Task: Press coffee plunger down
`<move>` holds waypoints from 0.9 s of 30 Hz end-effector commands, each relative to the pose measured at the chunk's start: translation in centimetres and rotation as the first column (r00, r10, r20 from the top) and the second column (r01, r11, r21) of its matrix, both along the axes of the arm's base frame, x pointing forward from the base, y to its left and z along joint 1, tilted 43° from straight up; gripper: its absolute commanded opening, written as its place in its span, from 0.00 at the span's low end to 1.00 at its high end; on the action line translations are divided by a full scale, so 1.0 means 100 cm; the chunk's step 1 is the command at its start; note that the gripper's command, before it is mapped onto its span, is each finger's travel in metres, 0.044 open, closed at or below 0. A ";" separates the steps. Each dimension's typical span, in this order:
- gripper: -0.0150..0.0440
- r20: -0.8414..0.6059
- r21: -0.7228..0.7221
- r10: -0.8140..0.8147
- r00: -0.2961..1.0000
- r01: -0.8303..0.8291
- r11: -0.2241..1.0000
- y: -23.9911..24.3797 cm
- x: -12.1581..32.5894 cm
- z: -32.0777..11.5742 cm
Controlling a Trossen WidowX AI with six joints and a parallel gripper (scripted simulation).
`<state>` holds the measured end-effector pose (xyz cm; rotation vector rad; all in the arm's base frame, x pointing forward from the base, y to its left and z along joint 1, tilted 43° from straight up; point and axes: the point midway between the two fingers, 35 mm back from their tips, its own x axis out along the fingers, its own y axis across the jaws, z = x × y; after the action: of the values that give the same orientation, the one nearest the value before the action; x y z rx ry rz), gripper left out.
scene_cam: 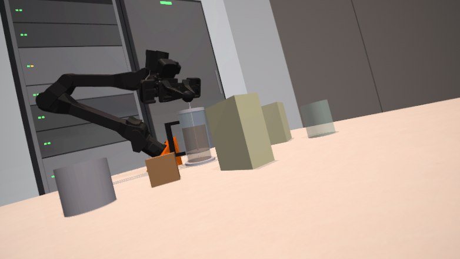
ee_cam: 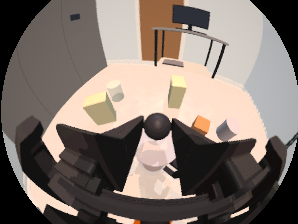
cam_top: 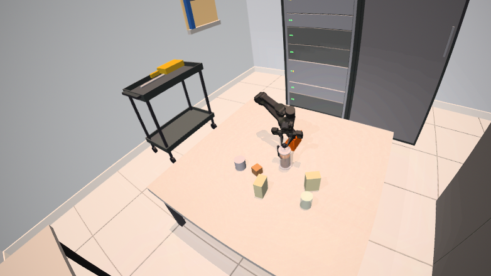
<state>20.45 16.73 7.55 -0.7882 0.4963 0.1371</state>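
While the gripper (scene_cam: 187, 93) is clamped on the black plunger knob (ee_cam: 157, 124), the coffee press (scene_cam: 195, 135) stands upright on the desk (cam_top: 309, 233), just beside the arm's orange base. Glass body holds brown liquid to roughly half height; a thin rod runs from the lid up to the knob, a short stretch of it exposed. The black handle of the press faces the arm side.

Other containers: a pale translucent cylinder (scene_cam: 317, 118) – contents not discernible – and a grey cylinder (scene_cam: 84, 186) that looks solid or closed, can't tell which.

Per view:
- Exterior view: shows rod length above the lid and the liquid level. Tall olive block (scene_cam: 239, 132) sits just beside the press and partly overlaps it; a second olive block (scene_cam: 276, 122) lies behind it; a brown cube (scene_cam: 162, 169) sits in front of the arm base.
- Top view: shows layout – press near the desk's middle, grey cylinder and brown cube to its left in frame, blocks and pale cylinder nearer the camera, all apart from the press. Also a black cart (cam_top: 169, 106) with a yellow item (cam_top: 169, 66) on its top tray, off the desk.
- Wrist view: knob sits between the two dark fingers, with the press lid below it.
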 end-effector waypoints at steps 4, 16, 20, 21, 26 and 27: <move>0.46 -0.014 -0.033 -0.005 1.000 0.005 0.999 -0.006 0.001 -0.007; 0.46 -0.014 -0.033 -0.005 1.000 0.005 0.999 -0.005 0.002 -0.007; 0.46 -0.014 -0.033 -0.005 1.000 0.005 0.999 -0.004 0.003 -0.007; 0.46 -0.014 -0.033 -0.005 1.000 0.005 0.999 -0.004 0.003 -0.007; 0.46 -0.013 -0.033 -0.005 1.000 0.005 0.999 -0.004 0.003 -0.007; 0.46 -0.013 -0.033 -0.005 1.000 0.005 0.999 -0.004 0.003 -0.007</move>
<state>20.71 16.68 7.23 -0.7964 0.5029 0.1348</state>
